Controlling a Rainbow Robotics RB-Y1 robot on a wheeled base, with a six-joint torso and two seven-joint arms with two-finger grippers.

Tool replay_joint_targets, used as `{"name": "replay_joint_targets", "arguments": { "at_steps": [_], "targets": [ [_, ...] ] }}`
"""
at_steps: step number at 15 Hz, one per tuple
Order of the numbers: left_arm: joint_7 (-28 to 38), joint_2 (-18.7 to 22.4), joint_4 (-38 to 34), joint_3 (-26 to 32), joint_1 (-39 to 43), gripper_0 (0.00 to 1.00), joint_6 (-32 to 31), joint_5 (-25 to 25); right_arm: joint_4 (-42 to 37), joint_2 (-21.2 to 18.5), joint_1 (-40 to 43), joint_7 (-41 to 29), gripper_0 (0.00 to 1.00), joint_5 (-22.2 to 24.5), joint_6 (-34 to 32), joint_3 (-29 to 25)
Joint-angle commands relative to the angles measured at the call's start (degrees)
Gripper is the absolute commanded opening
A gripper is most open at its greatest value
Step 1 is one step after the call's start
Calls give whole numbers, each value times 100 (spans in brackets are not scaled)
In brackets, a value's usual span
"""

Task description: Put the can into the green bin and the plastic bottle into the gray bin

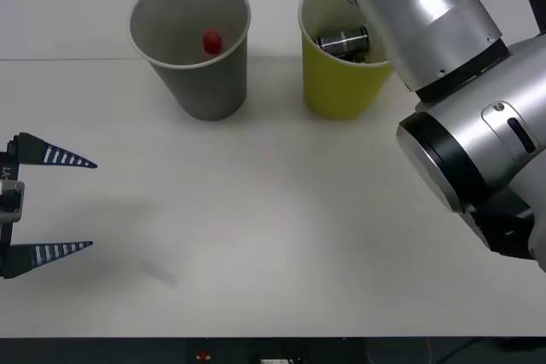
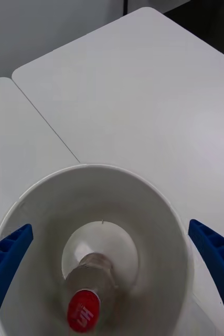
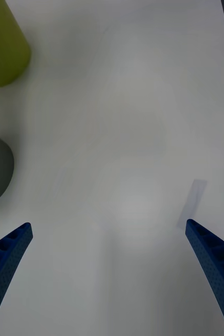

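The plastic bottle (image 2: 88, 294) stands inside the gray bin (image 1: 192, 83), with its red cap (image 1: 212, 41) pointing up. The can (image 1: 343, 41) lies on its side inside the green bin (image 1: 341, 83), which sits at 3 o'clock from the gray bin. The right gripper (image 2: 112, 273) hangs just over the gray bin with its blue fingers (image 2: 7, 257) wide apart and holding nothing. The left gripper (image 1: 72, 204) waits over the white table (image 1: 281, 219), at 8 o'clock from the gray bin, fingers wide and holding nothing.
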Motion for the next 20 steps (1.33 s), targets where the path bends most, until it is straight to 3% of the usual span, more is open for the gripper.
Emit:
{"name": "replay_joint_targets", "arguments": {
  "at_steps": [1,6,10,14,20],
  "targets": [
    [0,0,0,0,0,100,0,0,-307,-214,1,89,100,-140,-517,-260],
    [0,0,0,0,0,100,0,0,-1168,-803,449,423,100,-922,-1053,-638],
    [0,0,0,0,0,100,0,0,-1950,-1409,1144,916,100,-1906,-1114,-840],
    [0,0,0,0,0,100,0,0,-2671,-1910,1706,1223,100,-2715,-1773,-1367],
    [0,0,0,0,0,100,0,0,-3154,-2622,2567,2533,100,-4060,-2283,-2097]
  ]
}}
